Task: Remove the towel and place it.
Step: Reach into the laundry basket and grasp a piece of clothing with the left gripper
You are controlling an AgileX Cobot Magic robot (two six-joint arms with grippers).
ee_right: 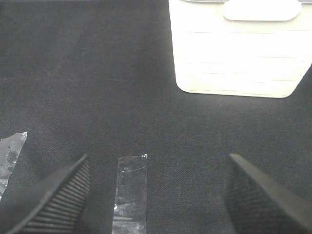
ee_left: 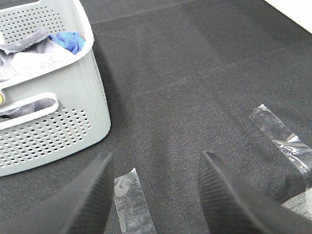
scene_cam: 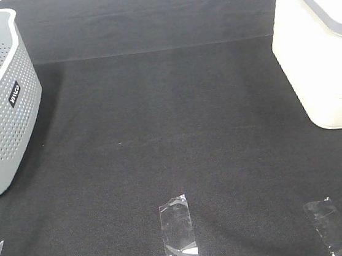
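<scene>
Black felt covers the desk [scene_cam: 172, 134], bare through its middle. In the high view the white bin [scene_cam: 329, 54] stands at 2 o'clock and the grey perforated basket [scene_cam: 2, 110] at 9 o'clock. The towel [ee_left: 27, 43] lies bunched inside that basket, one fold showing through the handle slot. The bright blue cloth [ee_left: 70, 40] sits against it, so a deep pinch could lift both; aim away from that side. The towel is big and crumpled, so a grab at one fold may leave the rest dragging over the rim; I judge the light basket could then tip or slide. Clear tape strips [scene_cam: 180, 232] at 6 o'clock curl up and could snag trailing fabric. Your left end effector [ee_left: 156, 161] hangs spread and empty near the basket; the right end effector [ee_right: 158, 161] is likewise spread wide, holding nothing, facing the bin.
</scene>
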